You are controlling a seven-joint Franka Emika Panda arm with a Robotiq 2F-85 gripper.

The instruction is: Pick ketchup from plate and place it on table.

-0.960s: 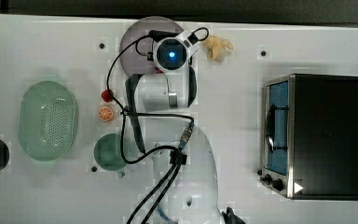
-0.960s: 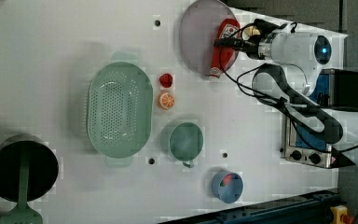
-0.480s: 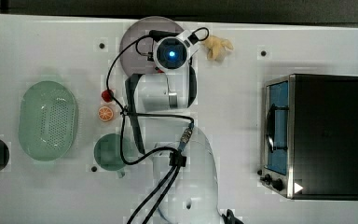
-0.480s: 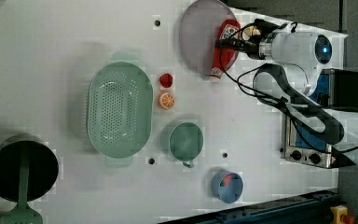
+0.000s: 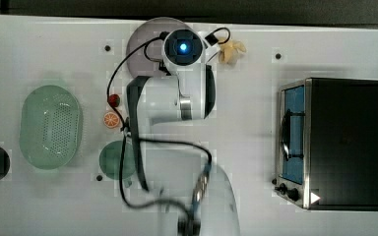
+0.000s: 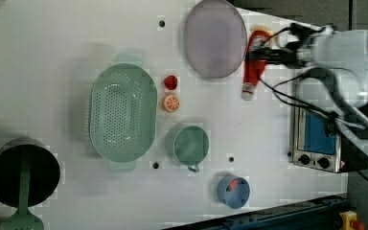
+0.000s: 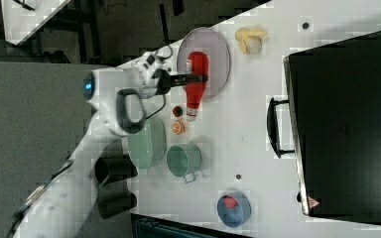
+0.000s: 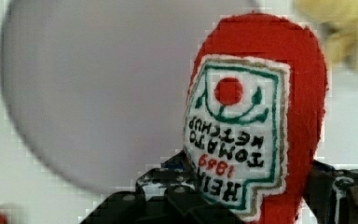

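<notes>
My gripper [image 6: 255, 53] is shut on the ketchup [image 6: 252, 64], a slim red bottle with a white label and a pale tip. The bottle hangs level, raised off the lilac plate [image 6: 214, 38]. In the left view it shows just right of the plate. In the right view the ketchup [image 7: 197, 87] overlaps the rim of the plate [image 7: 218, 54], with the gripper [image 7: 198, 78] across its middle. The wrist view has the ketchup [image 8: 261, 116] label up close between dark fingers [image 8: 168, 191], and the plate [image 8: 98, 93] lies below. In the top view the arm covers the bottle above the white table [image 5: 54, 49].
A yellow banana [image 5: 231, 50] lies beside the plate. A toaster oven [image 5: 334, 142] stands at the top view's right. Strawberry [image 6: 171, 82], orange slice [image 6: 171, 102], green basket [image 6: 123, 112], green cup [image 6: 190, 144], blue bowl [image 6: 233, 190] and a dark pot [image 6: 24, 172] sit on the table.
The jaws closed on the ketchup. The arm then rose with it, and the bottle shifted off the plate toward the left view's right.
</notes>
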